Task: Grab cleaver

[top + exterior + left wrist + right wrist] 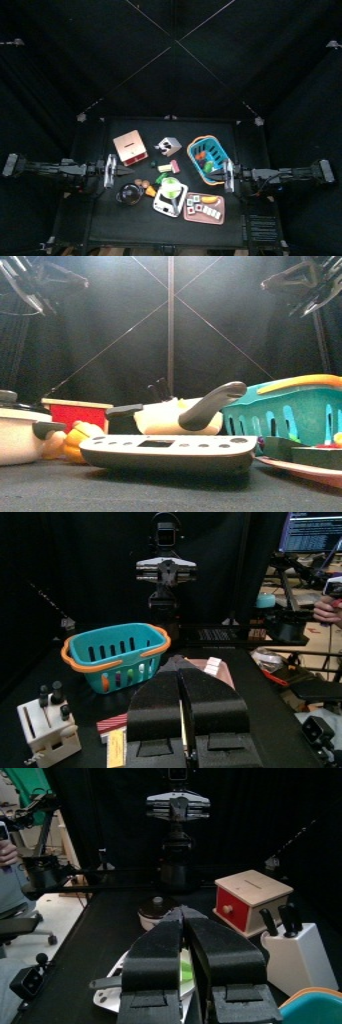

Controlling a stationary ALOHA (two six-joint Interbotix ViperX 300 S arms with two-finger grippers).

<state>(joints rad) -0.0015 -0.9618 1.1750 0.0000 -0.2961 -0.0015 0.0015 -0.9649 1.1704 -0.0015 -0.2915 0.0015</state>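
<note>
A white knife block [168, 146] stands mid-table with black handles [274, 920] sticking out of its top. Their blades are hidden inside, so I cannot tell which handle is the cleaver's. The block also shows in the left wrist view [47, 719] and behind the scale in the front view [171, 416]. My left gripper [181, 662] is shut and empty, resting at the table's left edge [114, 172], apart from the block. At the right edge [227, 175], my right gripper [185, 913] is likewise shut on nothing.
A teal basket [209, 152] with an orange rim stands right of the block, a red box [131, 147] to its left. Nearer the front are a scale [167, 451], a white pot [16, 434] and a pink tray [203, 207]. A person's hand [325, 610] shows beyond the curtains.
</note>
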